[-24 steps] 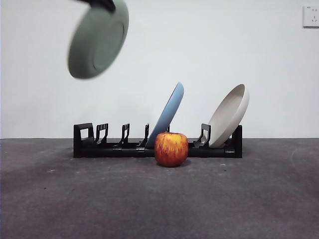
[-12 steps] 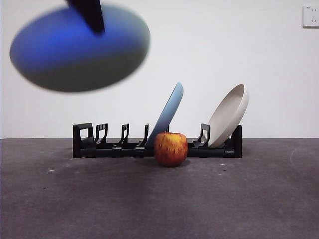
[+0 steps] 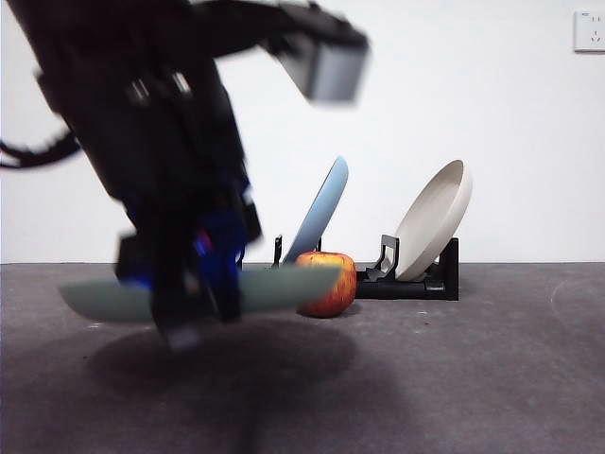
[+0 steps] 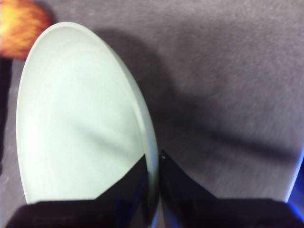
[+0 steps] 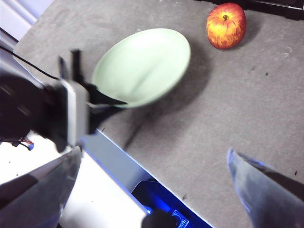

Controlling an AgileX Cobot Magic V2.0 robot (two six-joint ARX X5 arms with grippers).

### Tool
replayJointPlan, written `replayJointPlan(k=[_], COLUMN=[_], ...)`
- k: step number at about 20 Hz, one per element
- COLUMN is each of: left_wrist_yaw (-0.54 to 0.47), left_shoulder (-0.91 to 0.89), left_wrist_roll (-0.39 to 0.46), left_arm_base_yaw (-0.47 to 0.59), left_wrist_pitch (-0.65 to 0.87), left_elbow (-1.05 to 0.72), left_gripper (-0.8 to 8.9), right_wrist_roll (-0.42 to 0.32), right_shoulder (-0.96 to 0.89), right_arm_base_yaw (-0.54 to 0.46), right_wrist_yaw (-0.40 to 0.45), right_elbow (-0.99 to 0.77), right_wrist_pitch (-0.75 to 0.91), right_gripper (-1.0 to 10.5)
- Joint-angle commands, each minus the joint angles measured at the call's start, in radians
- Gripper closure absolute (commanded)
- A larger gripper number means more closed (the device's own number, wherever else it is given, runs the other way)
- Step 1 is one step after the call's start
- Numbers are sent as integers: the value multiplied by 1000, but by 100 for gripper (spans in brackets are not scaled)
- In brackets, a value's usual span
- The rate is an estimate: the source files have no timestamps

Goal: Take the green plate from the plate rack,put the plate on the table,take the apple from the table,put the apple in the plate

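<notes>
The left gripper (image 4: 153, 166) has its jaws pinched on the rim of the green plate (image 3: 279, 286), held nearly flat just above the table (image 3: 454, 378) near the apple (image 3: 333, 284), while the right gripper's (image 5: 152, 164) jaws hang wide apart, empty.

Looked like lab test bench: bare white wall (image 3: 492, 113), wall socket (image 3: 589, 30), plain grey worktop (image 3: 454, 378).
</notes>
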Motion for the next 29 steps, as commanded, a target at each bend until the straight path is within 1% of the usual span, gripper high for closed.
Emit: replayJointPlan(k=[1, 6, 10, 11, 12, 13, 14, 19, 21, 24, 29], left_wrist_yaw=[-6, -53, -6, -1, -1, -1, -1, -25, -25, 6, 114], left_shoulder=[76, 163, 166, 166, 166, 166, 164, 107, 62, -40, -209], left_wrist_roll=[15, -6, -21, -23, -23, -23, -23, -23, -35, -113, -206], left_arm_base_yaw=[-24, -47, -47, -47, -47, -47, -47, -47, -48, -49, -49], left_wrist_pitch=[49, 132, 131, 132, 134, 134, 134, 124, 78, -45, -206], left_elbow=[-4, -4, -4, -4, -4, -4, -4, 27, 64, 161, 369], left_gripper=[819, 820, 802, 746, 653, 590, 556, 556, 557, 557, 558], right_wrist_roll=[6, 6, 6, 6, 6, 6, 6, 6, 6, 8, 80], right_shoulder=[-1, -1, -1, -1, -1, -1, -1, -1, -1, 6, 87], right_arm_base_yaw=[2, 3, 3, 3, 3, 3, 3, 3, 3, 3, 25], right_wrist_yaw=[-2, -2, -2, -2, -3, -3, -3, -6, -6, -5, -5], right_elbow=[3, 3, 3, 3, 3, 3, 3, 3, 3, 3, 3], right_wrist_pitch=[1, 2, 2, 2, 2, 2, 2, 1, 2, 18, 173], right_gripper=[257, 258, 257, 258, 257, 258, 257, 258, 258, 257, 257])
